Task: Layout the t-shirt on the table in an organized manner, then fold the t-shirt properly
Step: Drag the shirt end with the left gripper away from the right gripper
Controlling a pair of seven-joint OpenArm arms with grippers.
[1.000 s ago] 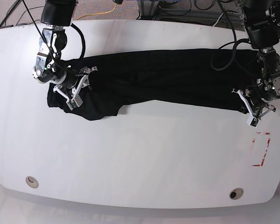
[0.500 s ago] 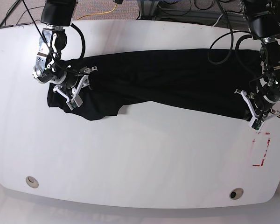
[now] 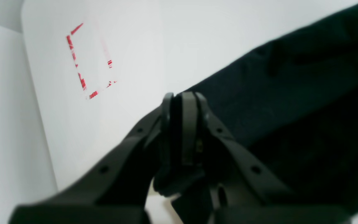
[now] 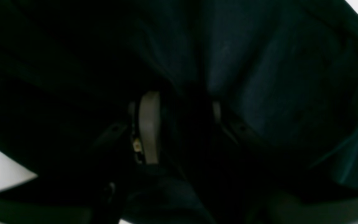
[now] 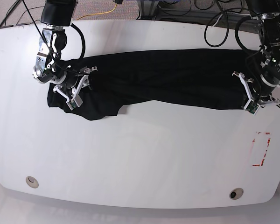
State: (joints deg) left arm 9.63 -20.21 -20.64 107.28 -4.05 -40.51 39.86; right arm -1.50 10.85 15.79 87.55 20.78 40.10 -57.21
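Table [image 5: 140, 163] carries everything: glossy white, bare along the near edge, a red dashed mark [image 5: 262, 149] by the near corner on my left-arm side, two grommets close to the near edge.

T-shirt [image 5: 163, 79] lies as a long black band across the far half, running nearly from one side edge to the other. It is bunched, not flat; the part under my right arm sags toward the near edge in a rumpled lobe. My reading: laying out is only partly done, and no fold has begun.

Left gripper [image 5: 257, 95] sits at the shirt's end nearest the red mark. In the left wrist view the fingers [image 3: 188, 124] are pressed together, with black cloth running up to them, so I judge it clamped on the t-shirt's edge. Holding that end lets me draw the band taut along the table.

Right gripper [image 5: 73, 88] is over the opposite end, down among the folds. Its wrist view is nearly all dark fabric; one pale finger [image 4: 149, 124] shows, the other is dim. The jaws stand partly apart, but I cannot tell whether cloth is pinched between them. If it is, this arm anchors the far end against the pull.
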